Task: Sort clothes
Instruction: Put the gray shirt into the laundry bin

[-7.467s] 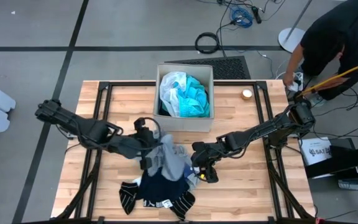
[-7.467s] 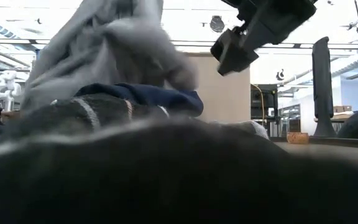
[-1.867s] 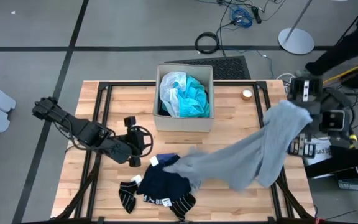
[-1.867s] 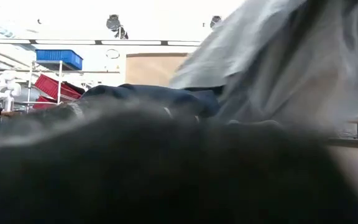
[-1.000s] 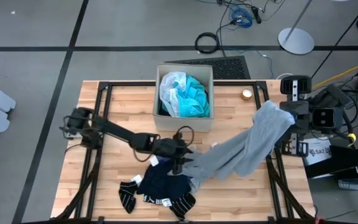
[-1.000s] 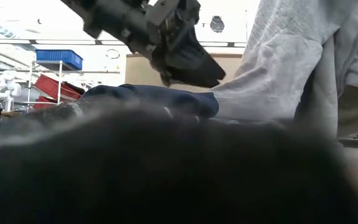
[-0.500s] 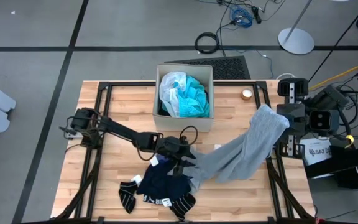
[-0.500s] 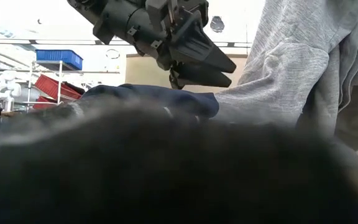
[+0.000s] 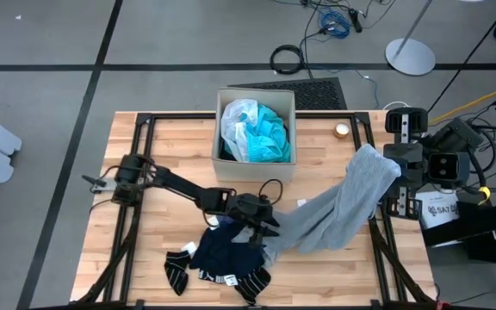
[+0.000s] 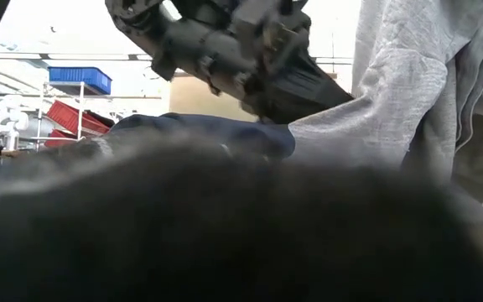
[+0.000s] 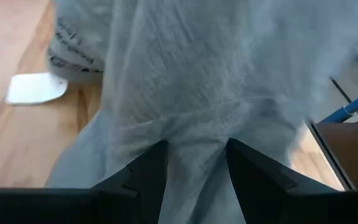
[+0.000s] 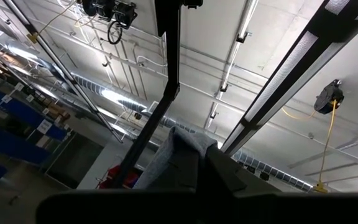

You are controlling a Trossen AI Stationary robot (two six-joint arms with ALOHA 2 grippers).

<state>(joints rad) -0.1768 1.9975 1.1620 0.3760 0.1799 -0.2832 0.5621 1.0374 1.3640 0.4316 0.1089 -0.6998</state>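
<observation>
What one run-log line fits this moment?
right gripper: shut on grey top, lifted | left gripper: open at its low end | box: turquoise shirt inside

Hardly any text, brand, number or sign can be read in any view. A small white tag (image 11: 36,88) lies on the table (image 11: 11,137) in the left wrist view, but its face shows no print. In the high view, a white box (image 9: 438,207) beside the table's right edge bears the dark letters SAT.
</observation>
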